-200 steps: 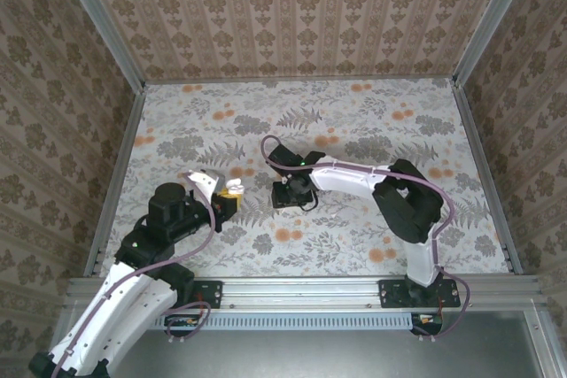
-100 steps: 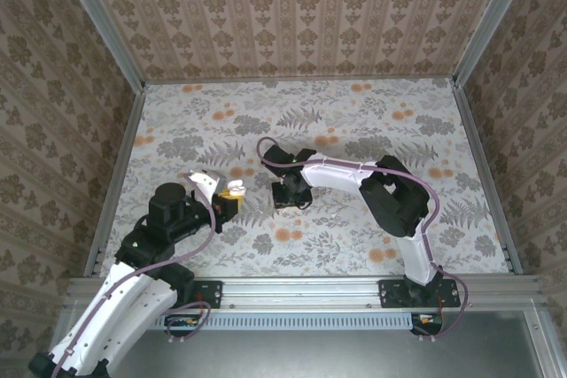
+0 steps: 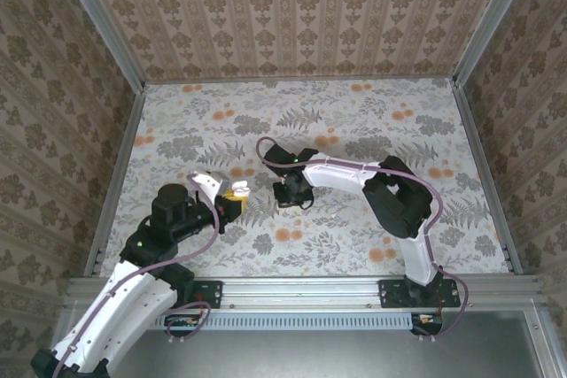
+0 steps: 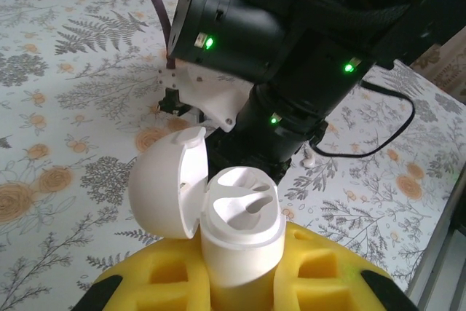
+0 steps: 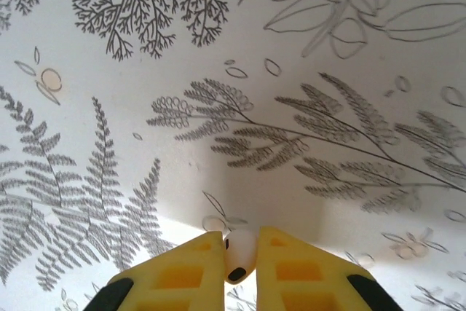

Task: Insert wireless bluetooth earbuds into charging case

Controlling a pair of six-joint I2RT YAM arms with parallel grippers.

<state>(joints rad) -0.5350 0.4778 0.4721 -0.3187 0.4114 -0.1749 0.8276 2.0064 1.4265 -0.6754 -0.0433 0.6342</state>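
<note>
Gripping the case [image 4: 240, 231] (lid open), left jaws face right jaws pinching an earbud [image 5: 238, 253].

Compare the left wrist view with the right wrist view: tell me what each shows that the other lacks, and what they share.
Left wrist: the open charging case, both wells empty, clamped between the left fingers, with the right arm beyond it. Right wrist: a white earbud pinched between the right fingers. Shared: yellow finger pads and the floral table cover.
</note>
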